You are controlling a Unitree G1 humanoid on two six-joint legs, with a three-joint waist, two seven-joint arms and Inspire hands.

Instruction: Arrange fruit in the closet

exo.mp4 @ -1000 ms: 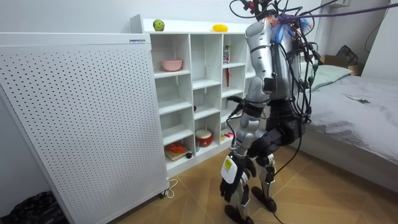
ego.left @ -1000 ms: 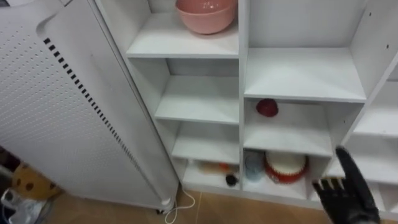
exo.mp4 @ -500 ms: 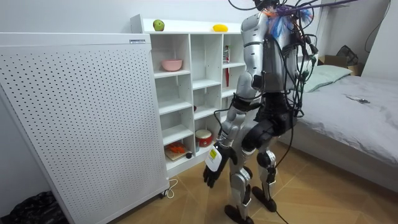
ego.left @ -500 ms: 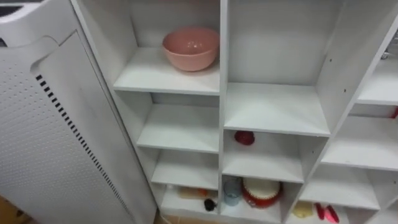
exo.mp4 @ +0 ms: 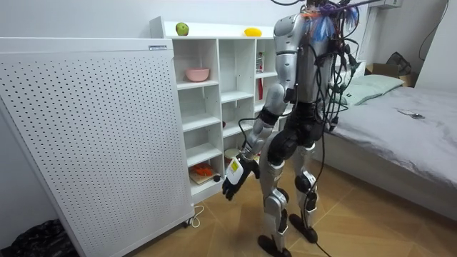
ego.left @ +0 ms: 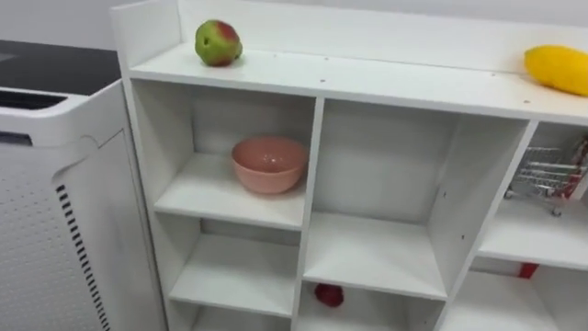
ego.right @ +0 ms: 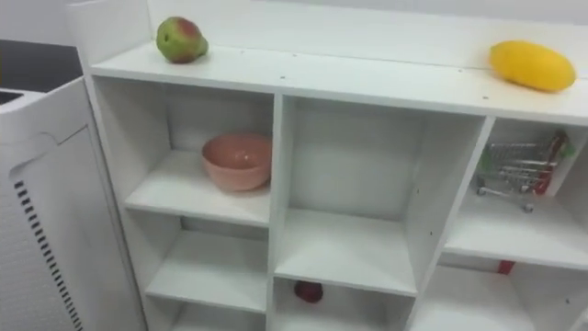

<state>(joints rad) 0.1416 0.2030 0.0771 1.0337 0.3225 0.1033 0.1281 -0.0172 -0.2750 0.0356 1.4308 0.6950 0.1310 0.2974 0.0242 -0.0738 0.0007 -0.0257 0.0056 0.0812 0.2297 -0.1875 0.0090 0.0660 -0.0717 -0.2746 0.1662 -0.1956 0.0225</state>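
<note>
The robot stands upright between the white closet [ego.left: 367, 85] and the bed [exo.mp4: 400, 135], facing the closet. Its left hand [exo.mp4: 237, 177] hangs low beside its leg; the fingers are loose and point down, and they hold nothing. The fruit lies on the top board of the closet: a green and red apple [ego.left: 218, 42] near the left end, and a yellow fruit [ego.left: 557, 70] well apart from it, to the right. A pink bowl [ego.left: 268, 165] stands in the upper left compartment, and a small wire cart [ego.left: 544, 175] in the upper right one. A small red thing [ego.left: 328, 294] lies lower in the middle column; I cannot tell what it is. A white perforated panel [ego.left: 55, 221] stands just beside the closet on its left.
</note>
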